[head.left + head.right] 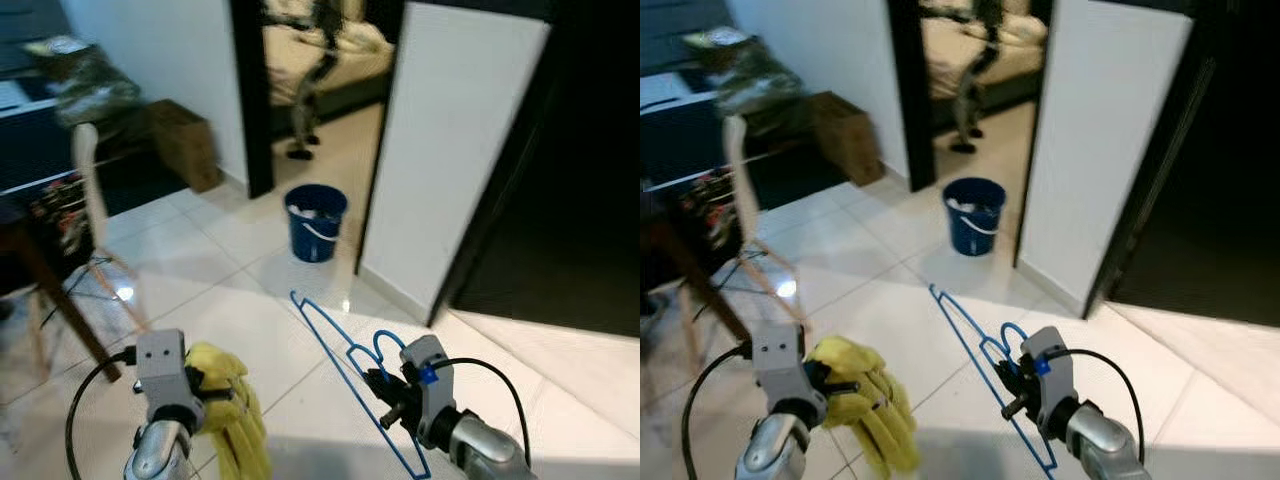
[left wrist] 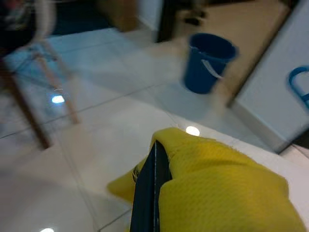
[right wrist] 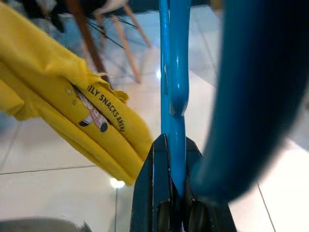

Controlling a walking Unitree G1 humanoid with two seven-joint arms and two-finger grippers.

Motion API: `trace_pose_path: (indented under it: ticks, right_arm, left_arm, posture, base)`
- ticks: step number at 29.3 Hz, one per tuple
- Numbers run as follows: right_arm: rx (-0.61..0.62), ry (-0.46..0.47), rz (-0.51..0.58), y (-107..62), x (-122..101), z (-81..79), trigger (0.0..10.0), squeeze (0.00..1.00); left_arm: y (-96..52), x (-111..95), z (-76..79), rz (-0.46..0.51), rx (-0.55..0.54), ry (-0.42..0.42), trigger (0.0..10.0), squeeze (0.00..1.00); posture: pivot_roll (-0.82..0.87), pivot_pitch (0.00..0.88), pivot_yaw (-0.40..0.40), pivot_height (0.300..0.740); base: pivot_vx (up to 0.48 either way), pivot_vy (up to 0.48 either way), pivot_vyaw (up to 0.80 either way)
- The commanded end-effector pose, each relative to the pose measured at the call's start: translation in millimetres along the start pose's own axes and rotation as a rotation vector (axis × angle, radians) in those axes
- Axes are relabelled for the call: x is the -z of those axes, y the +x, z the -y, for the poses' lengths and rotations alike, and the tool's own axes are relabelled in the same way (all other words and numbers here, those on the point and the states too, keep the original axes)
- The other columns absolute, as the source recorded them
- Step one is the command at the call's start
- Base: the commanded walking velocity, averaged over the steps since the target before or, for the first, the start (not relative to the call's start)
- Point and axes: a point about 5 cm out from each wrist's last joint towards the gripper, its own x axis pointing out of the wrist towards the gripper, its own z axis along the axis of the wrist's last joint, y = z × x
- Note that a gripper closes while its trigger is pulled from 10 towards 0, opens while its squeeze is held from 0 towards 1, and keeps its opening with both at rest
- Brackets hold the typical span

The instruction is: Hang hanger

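So the right gripper (image 1: pixel 385 392) had its two black fingers pinched tight on the thin blue wire hanger (image 1: pixel 340 365), right at the neck just under the hook, going by the right wrist view. The hanger stuck out forward and down over the glossy white tiled floor (image 1: pixel 230 300). The left gripper (image 1: pixel 200 392) was clamped on a bunched-up yellow fabric garment with small printed lettering (image 1: pixel 235 420), held just beside the hanger but not touching it.

My take on doing this step well: no rail or hook was in sight, just a blue plastic bucket (image 1: pixel 316 222) by the doorway and a wooden chair (image 1: pixel 95 200) off to the left. I'd keep that neck grip firm so the hanger doesn't swivel, and keep the cloth clear of the wire while looking for somewhere to hang it.
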Motion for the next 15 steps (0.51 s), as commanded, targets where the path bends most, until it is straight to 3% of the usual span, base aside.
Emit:
trace_pose_path:
  ticks: [1, 15]
  right_arm:
    - [-0.006, 0.0, -0.008, -0.9, 3.0, -1.7, 10.0, 0.0]
    - [-0.014, 0.01, 0.003, -0.7, 2.3, -4.0, 10.0, 0.0]
  left_arm:
    - [-0.7, 0.9, -0.6, 0.0, -0.003, -0.007, 10.0, 0.0]
    - [-0.9, 1.5, -1.9, -0.012, 0.007, 0.003, 10.0, 0.0]
  posture:
    - [-0.02, 0.0, -0.038, 0.736]
    - [-0.02, 0.0, -0.029, 0.736]
  base:
    - [0.0, 0.0, 0.77]
    - [0.0, 0.0, 0.77]
